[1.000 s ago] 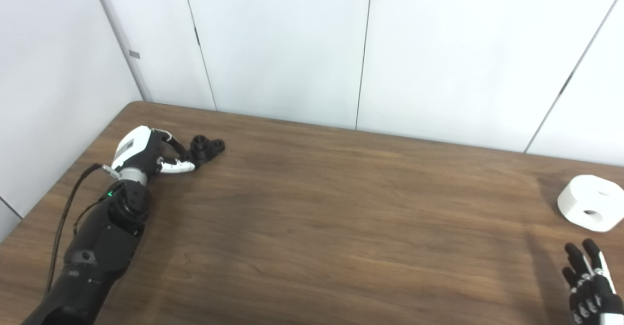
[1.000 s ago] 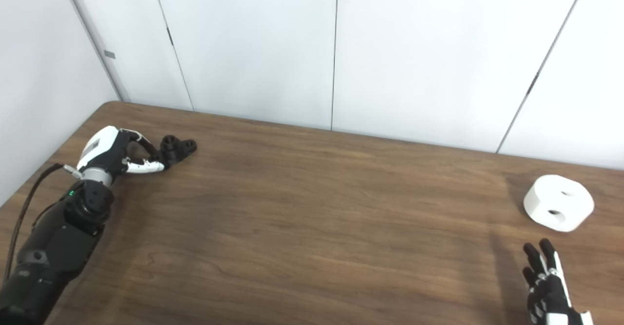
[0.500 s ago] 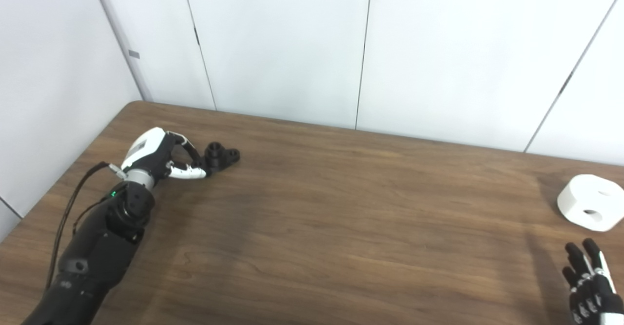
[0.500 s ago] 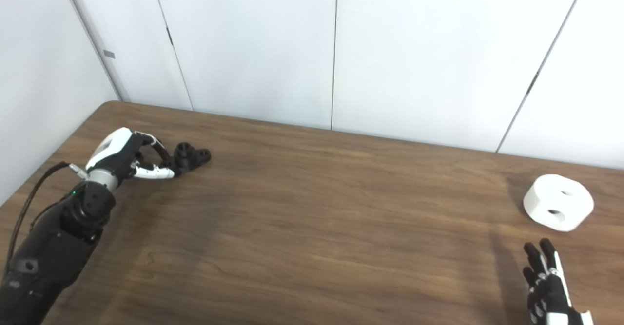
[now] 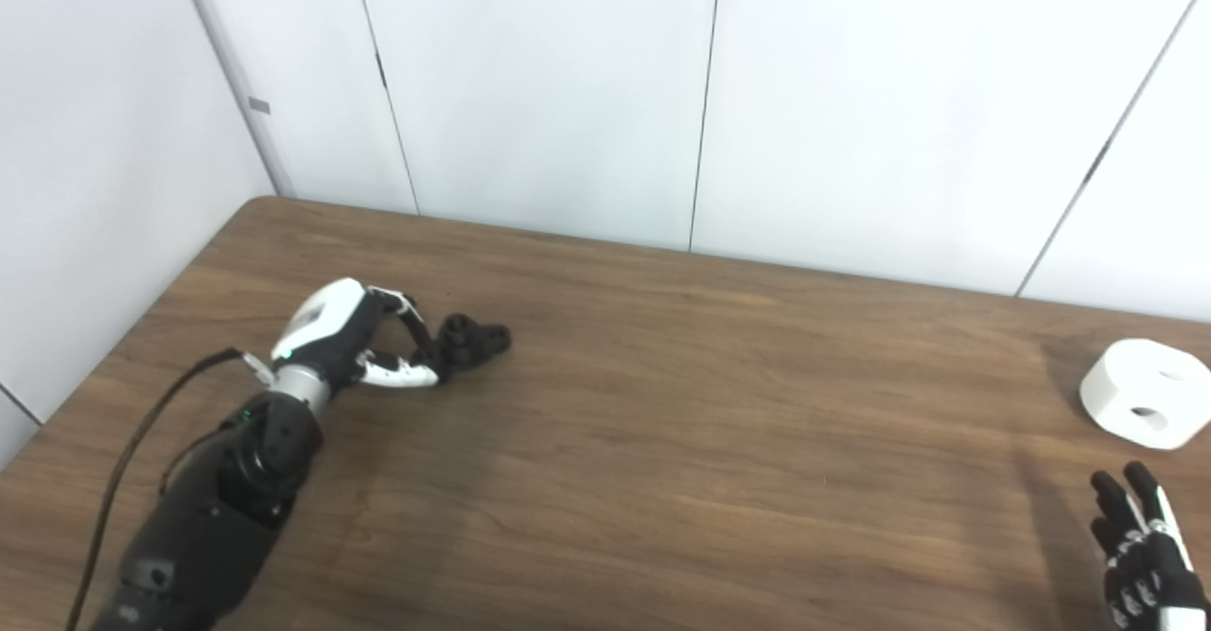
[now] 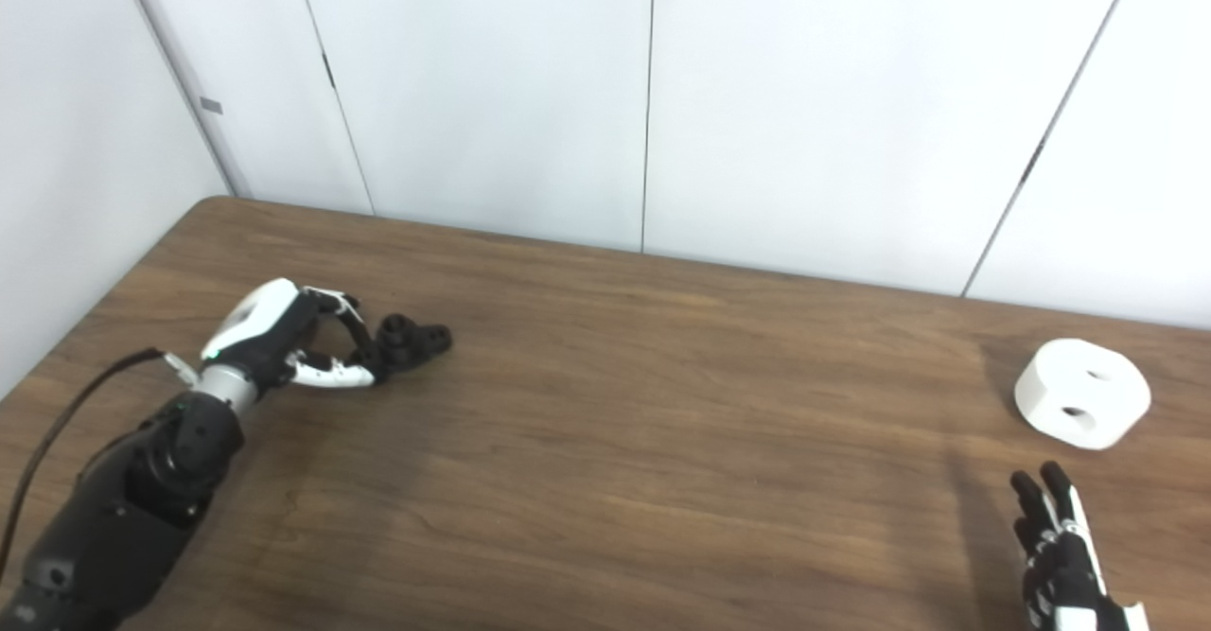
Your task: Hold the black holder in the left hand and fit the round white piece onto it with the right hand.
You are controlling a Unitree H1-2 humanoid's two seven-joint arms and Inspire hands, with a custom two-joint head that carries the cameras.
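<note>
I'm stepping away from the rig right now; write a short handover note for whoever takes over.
Left hand: shut on the black holder, pinched at its near end, low over the table.
Right hand: open, holding nothing, at the near right edge.
Round white piece: lying on the table, far right, untouched.
Done: holder gripped.
Left: pick up the white piece and fit it onto the holder.

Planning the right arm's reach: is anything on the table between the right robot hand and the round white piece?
Nothing visible: only bare table separates the open right robot hand from the round white piece.
</note>
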